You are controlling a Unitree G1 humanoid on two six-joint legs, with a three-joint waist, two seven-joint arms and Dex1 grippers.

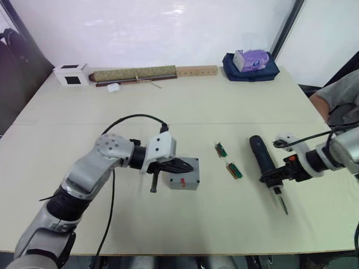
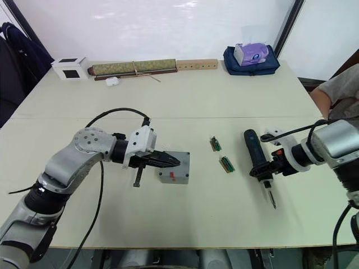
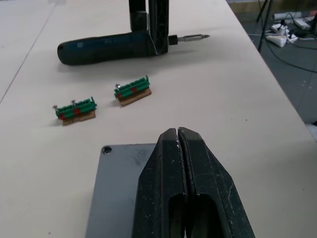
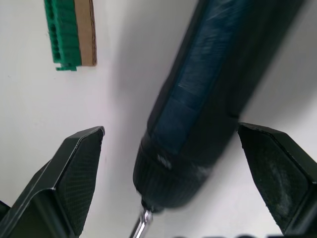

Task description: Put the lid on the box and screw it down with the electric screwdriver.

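Left gripper (image 1: 185,166): fingers pressed together, nothing between them; it hangs over the near part of the lid, pointing toward the robot's right. Whether the tips touch the lid cannot be told

Lid (image 1: 190,167): flat grey square, seated on top of the box, a small screw hole visible at one corner (image 3: 107,150) in the left wrist view

Box (image 1: 184,182): grey, on the table in front of the left arm, red mark on the side facing the robot; the lid covers it

Right gripper (image 4: 171,148): jaws spread wide, one finger (image 4: 74,163) on each side of the screwdriver near its tip end; the wrist view shows gaps between the pads and the tool's body, so it straddles rather than clamps

Screwdriver (image 1: 263,157): long dark cylinder lying flat on the table, right of the box and well apart from it, metal bit (image 1: 281,203) pointing toward the robot's edge of the table

Green strips: two small pieces, one (image 1: 221,149) farther and one (image 1: 234,170) nearer, lying between the box and the screwdriver, touching neither

Table (image 1: 224,101): pale, wide surface

Far edge: white cube (image 1: 71,73) with a black square face at the left, a long rolled mat (image 1: 134,73) beside it, a wooden strip (image 1: 196,70), and a dark blue cushion (image 1: 230,67) carrying a purple pack (image 1: 251,59)

Person: a grey sleeve (image 1: 343,95) at the table's right edge
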